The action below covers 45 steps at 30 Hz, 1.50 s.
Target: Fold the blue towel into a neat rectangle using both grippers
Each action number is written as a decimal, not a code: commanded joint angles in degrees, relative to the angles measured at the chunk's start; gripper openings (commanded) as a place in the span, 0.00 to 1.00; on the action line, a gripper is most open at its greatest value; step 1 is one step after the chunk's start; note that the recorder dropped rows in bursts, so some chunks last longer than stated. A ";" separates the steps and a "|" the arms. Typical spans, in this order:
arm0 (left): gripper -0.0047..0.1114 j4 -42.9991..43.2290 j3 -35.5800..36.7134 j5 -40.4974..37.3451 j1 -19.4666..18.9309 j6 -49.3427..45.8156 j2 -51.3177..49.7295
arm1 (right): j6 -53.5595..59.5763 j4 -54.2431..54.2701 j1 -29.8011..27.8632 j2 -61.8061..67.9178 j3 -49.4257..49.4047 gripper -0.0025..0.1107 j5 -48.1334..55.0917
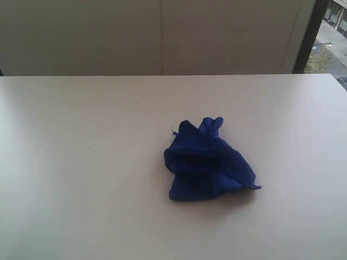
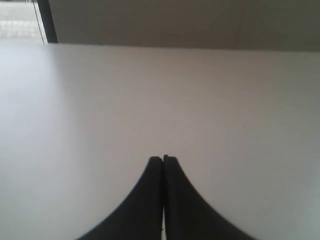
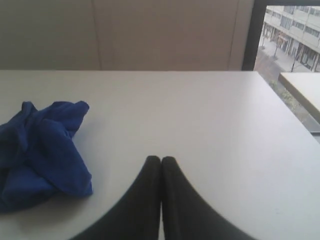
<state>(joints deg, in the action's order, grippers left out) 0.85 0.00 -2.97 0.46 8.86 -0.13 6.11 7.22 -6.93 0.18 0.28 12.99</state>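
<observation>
The blue towel (image 1: 209, 162) lies crumpled in a heap on the white table (image 1: 81, 162), a little right of the middle. In the right wrist view the same towel (image 3: 42, 150) sits off to one side of my right gripper (image 3: 161, 158), well apart from it. That gripper's two black fingers are pressed together with nothing between them. My left gripper (image 2: 162, 159) is shut too, empty, over bare table with no towel in its view. Neither arm shows in the exterior view.
A pale wall (image 1: 162, 38) stands behind the table's far edge. A dark window frame (image 1: 308, 35) rises at the back right, with a street outside. In the right wrist view a second table corner (image 3: 302, 87) shows beyond the table's side edge.
</observation>
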 commanded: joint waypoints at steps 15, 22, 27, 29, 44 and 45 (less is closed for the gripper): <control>0.04 -0.16 0.00 21.29 0.31 2.18 0.13 | -0.24 -0.39 0.07 -0.18 -0.28 0.02 -6.43; 0.04 -0.16 0.00 19.47 0.31 10.17 0.13 | -1.87 1.21 0.07 -0.18 -0.28 0.02 -20.07; 0.04 10.59 0.00 22.74 0.31 21.40 0.13 | -8.93 2.37 0.07 -0.18 -0.28 0.02 -26.00; 0.04 17.15 -0.79 23.59 0.31 25.57 -1.49 | -9.20 2.37 0.07 -0.18 -0.28 0.02 -26.11; 0.04 65.55 -27.02 48.37 0.31 54.96 -51.15 | -8.96 2.40 0.07 -0.18 -0.28 0.02 -17.70; 0.04 67.70 -28.48 48.98 0.31 56.20 -53.80 | -8.96 2.40 0.07 -0.18 -0.28 0.02 -17.31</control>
<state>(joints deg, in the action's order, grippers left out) 61.72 -25.02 43.08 0.46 60.45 -48.16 -2.58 9.72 -6.93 0.18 0.28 -4.69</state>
